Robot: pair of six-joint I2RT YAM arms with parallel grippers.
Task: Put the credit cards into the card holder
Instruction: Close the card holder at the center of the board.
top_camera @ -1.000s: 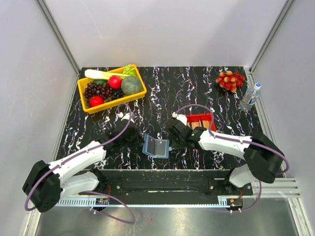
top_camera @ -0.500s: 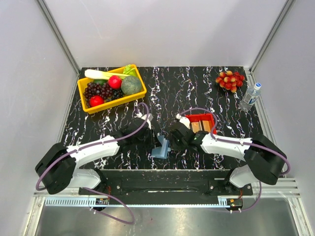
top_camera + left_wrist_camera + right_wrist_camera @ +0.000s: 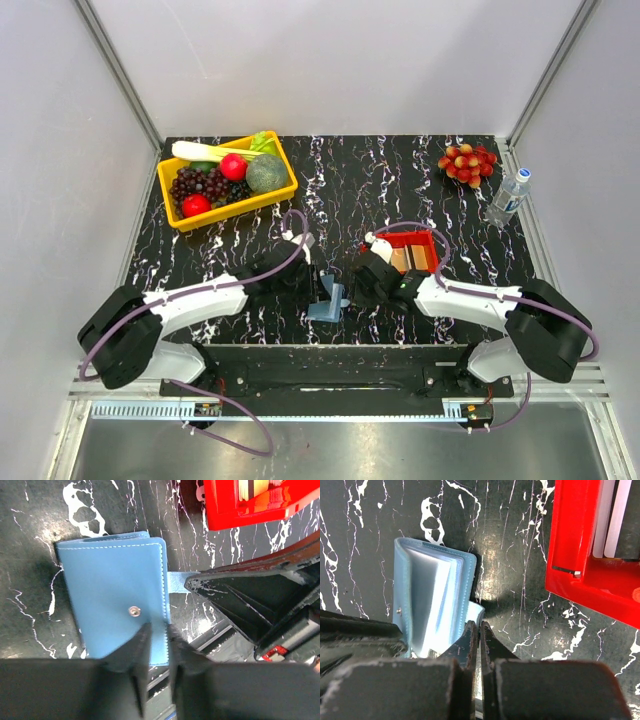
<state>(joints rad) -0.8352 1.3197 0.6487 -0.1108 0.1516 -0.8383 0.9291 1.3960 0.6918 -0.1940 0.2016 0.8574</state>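
Left gripper (image 3: 158,628): fingers parted by a narrow gap, held over the right edge of the card holder's cover, just below its snap stud (image 3: 134,611). Nothing is clamped between them.
Right gripper (image 3: 477,625): fingers pressed together with no gap. The tips meet the end of the holder's little flap (image 3: 175,580), which runs straight from the cover into them and looks pinched.
Card holder (image 3: 110,600): steel-blue and folded over, on the table between the two grippers. Its outer face shows to the left wrist camera. From the right wrist view (image 3: 427,600), clear inner pockets show at a slightly gaping edge. It is tilted up, but how steeply cannot be determined.
Credit cards (image 3: 612,515): standing on edge inside the red tray, none in the holder. White and grey edges show here, and tan and orange from above (image 3: 406,259).
Red tray (image 3: 570,555): on the table just beyond the right gripper, apart from the holder.
Table (image 3: 350,180): black with white veining.
Far left: yellow basket (image 3: 230,212) of fruit and vegetables.
Far right: red fruit cluster (image 3: 467,162), with a water bottle (image 3: 508,197) beside it.
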